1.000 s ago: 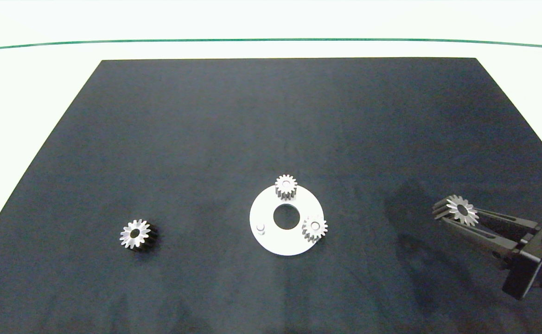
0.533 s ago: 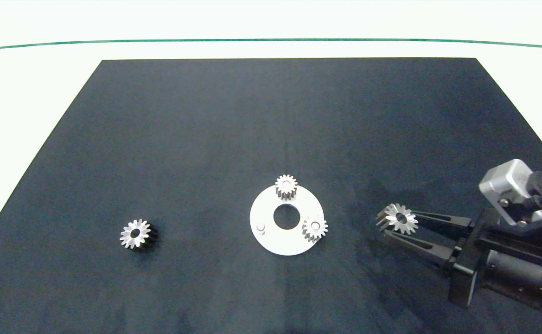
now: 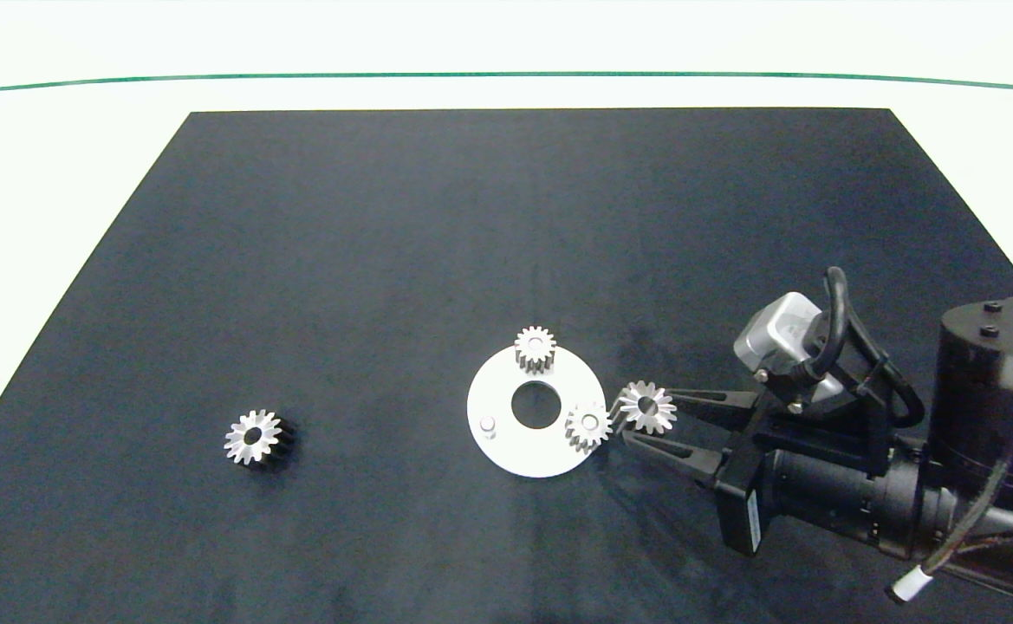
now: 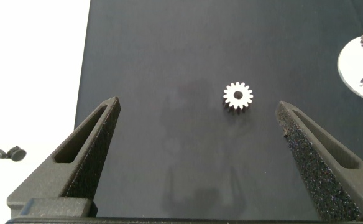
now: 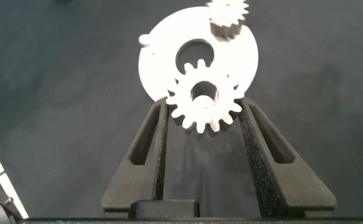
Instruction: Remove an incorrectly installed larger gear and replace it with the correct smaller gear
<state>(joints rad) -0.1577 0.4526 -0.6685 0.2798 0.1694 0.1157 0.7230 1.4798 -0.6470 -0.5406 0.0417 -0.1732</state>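
Note:
My right gripper (image 3: 626, 420) is shut on the smaller gear (image 3: 646, 406), held face up just right of the white round plate (image 3: 506, 447). In the right wrist view this smaller gear (image 5: 203, 98) sits between the fingers (image 5: 145, 143) and overlaps the plate (image 5: 163, 56). On the plate's left side stands a bare peg (image 3: 487, 425). The larger gear (image 3: 253, 438) lies flat on the black mat at the left. My left gripper (image 4: 197, 106) hangs open above the mat, apart from the larger gear (image 4: 238, 96), and is out of the head view.
Two small gears (image 3: 535, 347) (image 3: 588, 425) sit on pegs at the plate's far and right sides; the right one is close to the held gear. The plate has a round centre hole (image 3: 535, 406). The black mat (image 3: 506, 225) covers a white table.
My right arm has carried the smaller gear leftwards from the mat's right edge to just beside the plate. The larger gear and the plate's gears have not moved.

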